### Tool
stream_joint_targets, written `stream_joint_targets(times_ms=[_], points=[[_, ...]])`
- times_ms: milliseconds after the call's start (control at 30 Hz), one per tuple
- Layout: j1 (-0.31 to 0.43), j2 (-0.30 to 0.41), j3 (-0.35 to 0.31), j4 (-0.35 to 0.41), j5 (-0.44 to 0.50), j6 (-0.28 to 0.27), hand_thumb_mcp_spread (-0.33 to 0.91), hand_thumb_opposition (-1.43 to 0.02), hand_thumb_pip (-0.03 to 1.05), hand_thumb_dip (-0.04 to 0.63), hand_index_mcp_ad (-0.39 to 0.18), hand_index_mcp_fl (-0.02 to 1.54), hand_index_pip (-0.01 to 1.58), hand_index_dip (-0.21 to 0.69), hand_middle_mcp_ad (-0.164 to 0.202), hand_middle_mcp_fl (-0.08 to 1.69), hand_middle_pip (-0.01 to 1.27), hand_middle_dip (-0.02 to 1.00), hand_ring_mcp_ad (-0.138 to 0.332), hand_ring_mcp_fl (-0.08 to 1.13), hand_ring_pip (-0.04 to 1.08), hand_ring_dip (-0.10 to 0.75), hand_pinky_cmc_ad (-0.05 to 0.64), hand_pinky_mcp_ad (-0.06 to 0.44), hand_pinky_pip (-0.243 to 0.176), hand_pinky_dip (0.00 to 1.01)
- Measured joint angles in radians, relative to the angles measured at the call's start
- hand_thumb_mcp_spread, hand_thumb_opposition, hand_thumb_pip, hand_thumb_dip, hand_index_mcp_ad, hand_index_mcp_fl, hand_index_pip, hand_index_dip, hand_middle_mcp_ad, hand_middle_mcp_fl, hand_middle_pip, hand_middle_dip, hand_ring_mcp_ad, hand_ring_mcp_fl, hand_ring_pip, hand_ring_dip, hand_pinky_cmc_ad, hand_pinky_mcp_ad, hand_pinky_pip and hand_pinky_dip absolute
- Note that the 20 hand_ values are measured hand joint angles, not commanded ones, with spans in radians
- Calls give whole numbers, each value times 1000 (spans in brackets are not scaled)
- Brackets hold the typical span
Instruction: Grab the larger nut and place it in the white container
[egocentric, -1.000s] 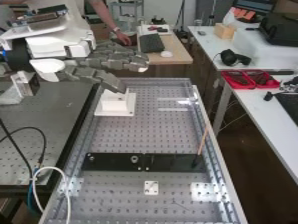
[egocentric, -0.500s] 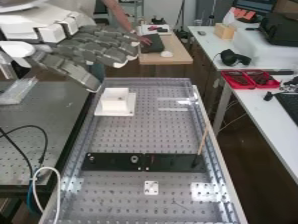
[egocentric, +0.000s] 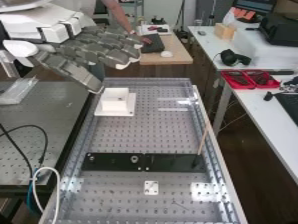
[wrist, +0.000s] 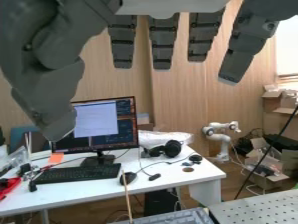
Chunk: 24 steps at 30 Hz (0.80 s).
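In the high view the hand (egocentric: 93, 50) is at the upper left, above and to the left of the white container (egocentric: 116, 101), its fingers straight and apart with nothing in them. The white container stands on its white base near the bench's far end. On the flat black bar (egocentric: 169, 162) low in the view stand the bearing (egocentric: 134, 159) and the smaller nut (egocentric: 92, 158). In the wrist view the hand (wrist: 161, 42) hangs with fingers spread and the thumb off to one side.
A thin wooden stick (egocentric: 203, 137) rises from the bar's right end. A small white plate (egocentric: 151, 188) lies on the perforated bench (egocentric: 133, 135). Cables (egocentric: 41, 150) run along the left side. Red trays (egocentric: 249, 79) are on the right-hand table.
The hand has moved up a little since the first frame. Its thumb has moved away from the white container's top.
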Motion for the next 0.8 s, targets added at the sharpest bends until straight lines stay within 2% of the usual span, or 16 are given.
stream_joint_targets(times_ms=[800], points=[[-20,-4,9,-29,-20,-1,176,-759,679,190,-138,38,284,19,77,37,129,234,176,0,73,112,365,311,-105,576]])
